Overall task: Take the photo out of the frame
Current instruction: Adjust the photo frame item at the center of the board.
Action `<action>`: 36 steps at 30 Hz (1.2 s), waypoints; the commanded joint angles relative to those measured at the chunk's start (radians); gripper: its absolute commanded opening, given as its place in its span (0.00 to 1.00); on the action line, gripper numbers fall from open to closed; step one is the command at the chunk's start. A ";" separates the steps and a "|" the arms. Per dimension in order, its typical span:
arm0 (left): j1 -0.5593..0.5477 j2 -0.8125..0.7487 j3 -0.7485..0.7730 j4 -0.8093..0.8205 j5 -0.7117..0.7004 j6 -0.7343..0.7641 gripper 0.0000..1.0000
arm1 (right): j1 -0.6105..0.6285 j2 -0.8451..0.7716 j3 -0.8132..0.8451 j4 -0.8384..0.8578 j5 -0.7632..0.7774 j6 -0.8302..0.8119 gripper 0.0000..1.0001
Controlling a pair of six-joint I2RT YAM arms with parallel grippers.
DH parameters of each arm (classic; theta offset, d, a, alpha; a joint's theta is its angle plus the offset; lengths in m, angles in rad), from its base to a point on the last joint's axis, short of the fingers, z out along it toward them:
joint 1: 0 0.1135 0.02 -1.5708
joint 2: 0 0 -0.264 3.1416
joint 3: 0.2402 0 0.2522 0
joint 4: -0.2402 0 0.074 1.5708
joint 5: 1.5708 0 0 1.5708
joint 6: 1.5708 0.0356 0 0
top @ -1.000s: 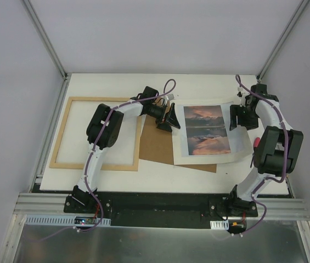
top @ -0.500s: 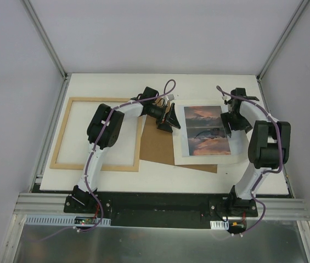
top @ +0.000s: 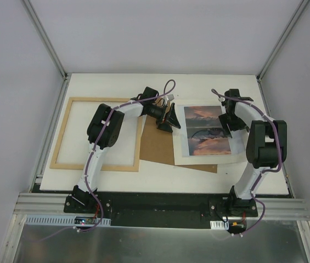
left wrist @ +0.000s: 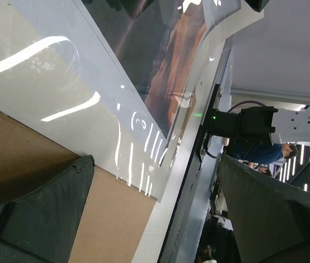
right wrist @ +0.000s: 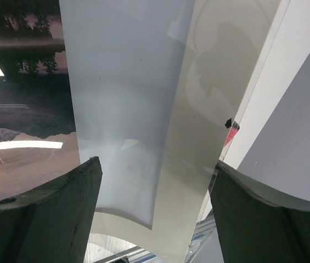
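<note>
The photo (top: 204, 131), a sunset print with a wide white border, lies flat right of the table's middle, on a brown board. The light-wood frame (top: 61, 137) lies at the left and holds nothing inside. My left gripper (top: 171, 118) stands open just off the photo's left edge. In the left wrist view the photo (left wrist: 160, 49) lies ahead of the gripper (left wrist: 155, 213). My right gripper (top: 227, 123) is open over the photo's right border. In the right wrist view that white border (right wrist: 133, 109) shows between the gripper's (right wrist: 155, 213) spread fingers (right wrist: 39, 219), and nothing is gripped.
A brown backing board (top: 157, 145) lies between frame and photo, partly under the photo. My left forearm crosses the frame's right side. A small red and black mark (right wrist: 230, 134) sits by the table's right edge. Enclosure walls stand close on both sides.
My right arm has swung left and its gripper has turned and come lower over the photo's right border, jaws spreading wider. The photo's right edge has shifted slightly left. The left arm has not moved.
</note>
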 commanded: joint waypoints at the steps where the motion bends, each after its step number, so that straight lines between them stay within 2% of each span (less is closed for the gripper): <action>1: -0.030 0.086 -0.048 -0.039 -0.067 0.034 0.99 | 0.037 0.017 -0.015 0.005 -0.002 -0.011 0.78; 29: -0.030 0.094 -0.046 -0.027 -0.056 0.017 0.99 | 0.117 -0.029 -0.026 0.013 0.135 -0.026 0.87; 33: -0.030 0.094 -0.048 -0.029 -0.056 0.017 0.99 | 0.112 -0.037 -0.019 0.011 0.112 -0.016 0.86; 36: -0.030 0.089 -0.054 -0.029 -0.054 0.017 0.99 | 0.068 -0.055 0.005 -0.024 -0.004 0.015 0.83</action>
